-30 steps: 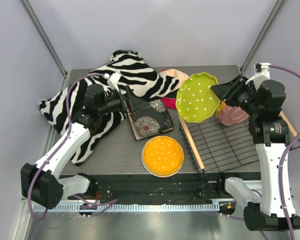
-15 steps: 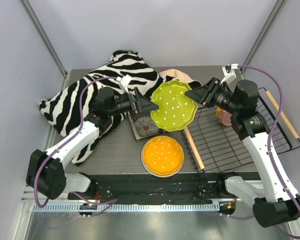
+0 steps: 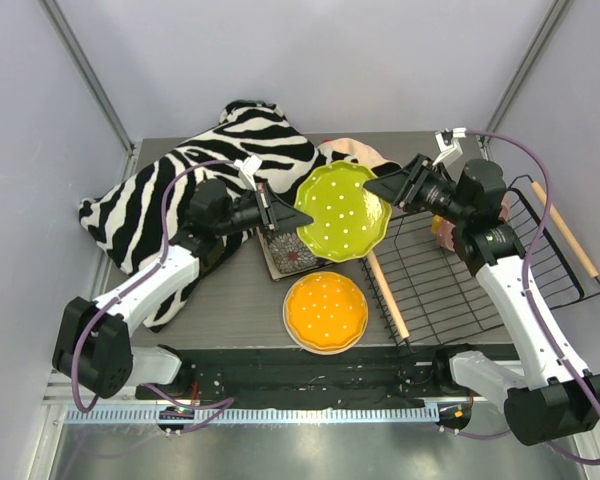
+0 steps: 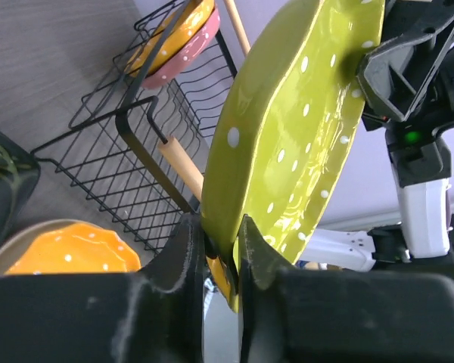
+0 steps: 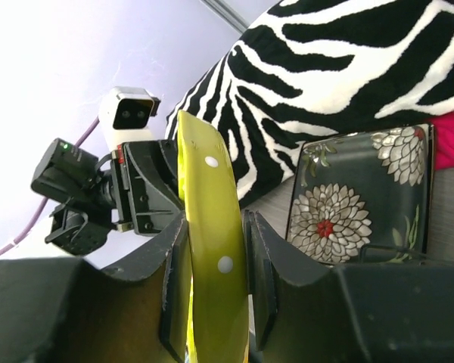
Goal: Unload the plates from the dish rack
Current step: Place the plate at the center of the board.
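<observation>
- Held on edge in the air between the two sets of fingers: yellow-green plate (image 3: pixel 343 212), glossy glaze, scalloped rim, small white dots.
- Left gripper (image 4: pixel 221 234): matte black fingers drawn narrow, pinching the plate's lower rim, one pad on each face.
- Right gripper (image 5: pixel 213 225): black fingers clamped on the opposite rim, with the plate's edge filling the gap between them.
- Below the left fingers: orange dotted plate (image 3: pixel 326 312), round, fluted and glazed, flat on the grey wood-grain table (image 3: pixel 230 300).
- Just under the left fingers and the held plate: dark square plate (image 5: pixel 356 200), shiny, with big pale flowers, lying flat beside the soft zebra-striped cloth (image 3: pixel 180 170).
- Beyond the held plate: a peach fabric hat (image 3: pixel 360 150), mostly hidden.
- Below and behind the right fingers: dish rack (image 3: pixel 460 280), thin black wire, rectangular, with pale wooden rod handles along its sides. Leaning at its far end, a round pink-edged plate (image 4: pixel 188 41).
- Against half a second ago: left fingers then spread wide just short of the rim, now closed on it; right grip unchanged.
- Against a second ago: plate then high over the rack's far left corner in the right fingers alone, now carried leftward, clear of the rack, above the dark square plate.
</observation>
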### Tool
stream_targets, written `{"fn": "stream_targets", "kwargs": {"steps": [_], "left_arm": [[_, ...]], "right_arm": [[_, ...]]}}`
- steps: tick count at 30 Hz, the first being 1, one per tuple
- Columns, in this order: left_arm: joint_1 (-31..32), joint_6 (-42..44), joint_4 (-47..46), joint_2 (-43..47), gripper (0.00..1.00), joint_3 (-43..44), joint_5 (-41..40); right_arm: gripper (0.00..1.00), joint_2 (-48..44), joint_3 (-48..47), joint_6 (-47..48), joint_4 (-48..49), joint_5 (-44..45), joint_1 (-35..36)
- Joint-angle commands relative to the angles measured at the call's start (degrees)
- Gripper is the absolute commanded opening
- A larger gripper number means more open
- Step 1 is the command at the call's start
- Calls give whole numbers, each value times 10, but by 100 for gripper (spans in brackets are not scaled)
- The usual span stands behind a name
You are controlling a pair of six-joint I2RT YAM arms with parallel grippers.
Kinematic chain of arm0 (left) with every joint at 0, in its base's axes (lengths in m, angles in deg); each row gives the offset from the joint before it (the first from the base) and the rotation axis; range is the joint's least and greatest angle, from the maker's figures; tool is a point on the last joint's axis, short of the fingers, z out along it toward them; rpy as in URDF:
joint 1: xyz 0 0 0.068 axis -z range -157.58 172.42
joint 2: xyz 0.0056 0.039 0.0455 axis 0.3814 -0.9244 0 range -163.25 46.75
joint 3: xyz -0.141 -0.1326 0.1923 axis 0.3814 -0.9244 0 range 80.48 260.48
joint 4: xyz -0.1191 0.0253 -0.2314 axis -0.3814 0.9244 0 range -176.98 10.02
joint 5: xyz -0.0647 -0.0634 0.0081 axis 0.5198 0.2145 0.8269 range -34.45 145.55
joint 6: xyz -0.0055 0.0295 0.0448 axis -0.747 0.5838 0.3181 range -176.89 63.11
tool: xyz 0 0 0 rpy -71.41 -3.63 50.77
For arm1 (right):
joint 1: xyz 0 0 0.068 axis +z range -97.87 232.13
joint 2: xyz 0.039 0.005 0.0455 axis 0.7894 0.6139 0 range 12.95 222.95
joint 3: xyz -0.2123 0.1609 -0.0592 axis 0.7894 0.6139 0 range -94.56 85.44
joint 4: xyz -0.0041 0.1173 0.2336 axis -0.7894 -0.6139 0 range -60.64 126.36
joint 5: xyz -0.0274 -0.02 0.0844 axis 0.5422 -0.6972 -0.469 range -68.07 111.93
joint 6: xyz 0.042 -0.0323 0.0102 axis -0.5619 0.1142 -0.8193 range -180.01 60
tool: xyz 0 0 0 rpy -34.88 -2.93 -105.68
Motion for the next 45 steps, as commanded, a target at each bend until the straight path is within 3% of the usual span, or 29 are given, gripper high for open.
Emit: {"fn": "stream_targets", "kwargs": {"steps": [1,9,12,15,21,28,34,39,45], "left_arm": [[7,-1,-59,30,0,-11,21],[-2,-1,-16,60,0,-21,-18],[-23,-16,-12,77,0,-28,-21],[-45,-25,-9,110,0,-40,-26],[-73,-15,42,173,0,-53,-37],[-121,13,151,256,0,-80,-36],[-181,9,209,316,0,-139,-20],[-192,27,262,331,0,-161,-5],[-185,173,442,304,0,-128,-48]], "right_arm": [[1,5,-3,-14,74,-5,5],[1,20,-7,46,15,47,4],[17,22,-13,71,-14,73,4],[43,24,-15,84,-23,83,5],[80,22,-22,108,-40,101,3],[89,11,-47,146,-91,153,-1],[90,-1,-54,153,-119,181,-30],[90,-8,-48,136,-136,188,-76],[90,-43,-30,124,-161,223,-138]]}}
